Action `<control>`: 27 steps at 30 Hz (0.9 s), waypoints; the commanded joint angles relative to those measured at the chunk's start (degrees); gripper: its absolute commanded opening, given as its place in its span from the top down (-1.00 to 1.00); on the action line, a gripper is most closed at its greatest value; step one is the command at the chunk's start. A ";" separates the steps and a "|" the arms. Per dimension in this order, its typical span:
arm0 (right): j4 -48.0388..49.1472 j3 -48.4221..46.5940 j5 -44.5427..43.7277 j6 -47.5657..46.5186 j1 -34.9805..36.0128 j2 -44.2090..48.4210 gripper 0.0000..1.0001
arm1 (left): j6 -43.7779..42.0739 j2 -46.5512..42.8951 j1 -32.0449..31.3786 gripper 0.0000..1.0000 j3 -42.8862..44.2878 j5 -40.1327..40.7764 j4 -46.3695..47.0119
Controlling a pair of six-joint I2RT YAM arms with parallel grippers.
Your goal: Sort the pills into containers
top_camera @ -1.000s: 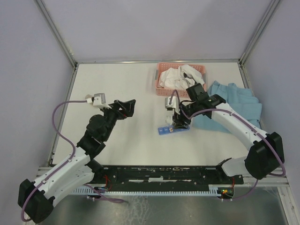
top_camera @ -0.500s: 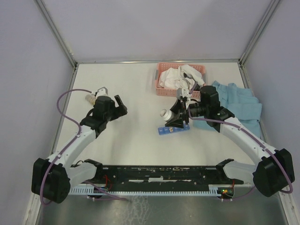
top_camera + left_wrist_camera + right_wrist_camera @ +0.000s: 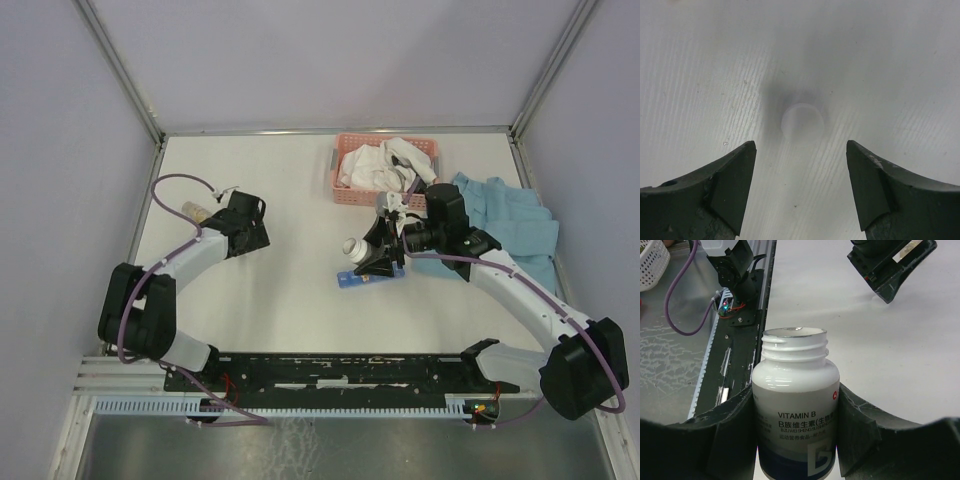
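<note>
The left arm has been swung out toward the left of the surface, and its hand is now held spread over a small white round thing, seemingly a bottle lid set aside out of the way. A white vitamin bottle, lid off, is pinched by the right hand and kept tipped sideways, presumably so pills can be poured. The blue pill organiser lies just below it, partly hidden
</note>
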State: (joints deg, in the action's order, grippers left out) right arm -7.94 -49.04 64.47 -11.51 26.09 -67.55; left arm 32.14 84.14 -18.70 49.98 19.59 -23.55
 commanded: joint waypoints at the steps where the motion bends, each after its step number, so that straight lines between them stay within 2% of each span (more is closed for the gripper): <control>1: -1.31 -3.71 2.19 -2.87 -0.17 0.34 0.98 | -3.22 2.74 0.16 -0.55 3.12 0.70 1.48; 8: -4.71 -4.78 1.93 -5.47 -1.11 -0.72 0.98 | -4.45 8.45 0.59 -0.43 4.22 0.60 1.99; 17: -5.90 -5.18 2.68 -6.25 -1.81 -1.71 0.98 | -5.18 10.56 1.49 -0.28 4.32 -1.36 4.74; 27: -6.05 -5.13 3.01 -6.49 -2.40 -1.69 0.98 | -5.16 10.95 1.64 -0.21 3.32 -1.92 4.72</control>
State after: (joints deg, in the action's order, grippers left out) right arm -15.16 -51.53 64.73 -17.02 23.97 -69.43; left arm 28.60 95.09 -17.32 52.56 17.89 -20.84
